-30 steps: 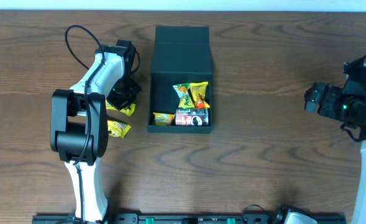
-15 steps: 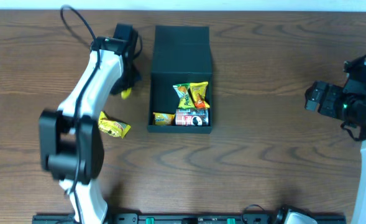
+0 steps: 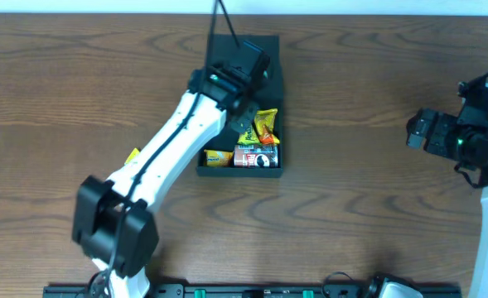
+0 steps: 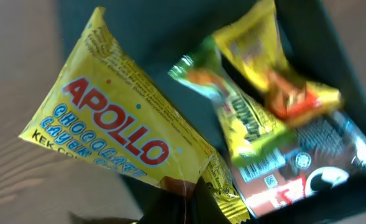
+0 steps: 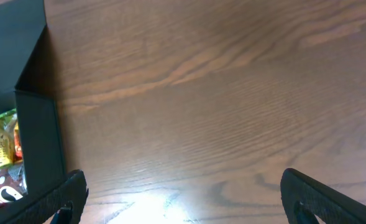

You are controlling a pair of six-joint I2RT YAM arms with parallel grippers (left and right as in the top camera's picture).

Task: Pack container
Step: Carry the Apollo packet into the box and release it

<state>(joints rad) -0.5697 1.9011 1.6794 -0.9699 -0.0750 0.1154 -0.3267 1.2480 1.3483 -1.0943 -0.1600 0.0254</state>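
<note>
Far left, a loose packet (image 3: pixel 132 155) lies on the wood surface (image 3: pixel 61 99). Mid-surface, the left gripper (image 4: pixel 181 202) hangs over the open container (image 3: pixel 272 169), jaws pinching a yellow Apollo packet (image 4: pixel 117 134) above the snacks (image 3: pixel 264 124) inside. Well right, the right gripper (image 5: pixel 184 198) sits over bare wood, jaws spread wide.

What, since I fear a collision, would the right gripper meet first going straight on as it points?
Probably the bare table, beside the container; nothing else shows ahead of the right gripper, depth unclear.

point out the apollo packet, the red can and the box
apollo packet (image 4: pixel 111 134), left wrist view, its printed front
red can (image 3: pixel 256 156), overhead view, middle of its side
box (image 3: pixel 239 172), overhead view, its near wall
</note>
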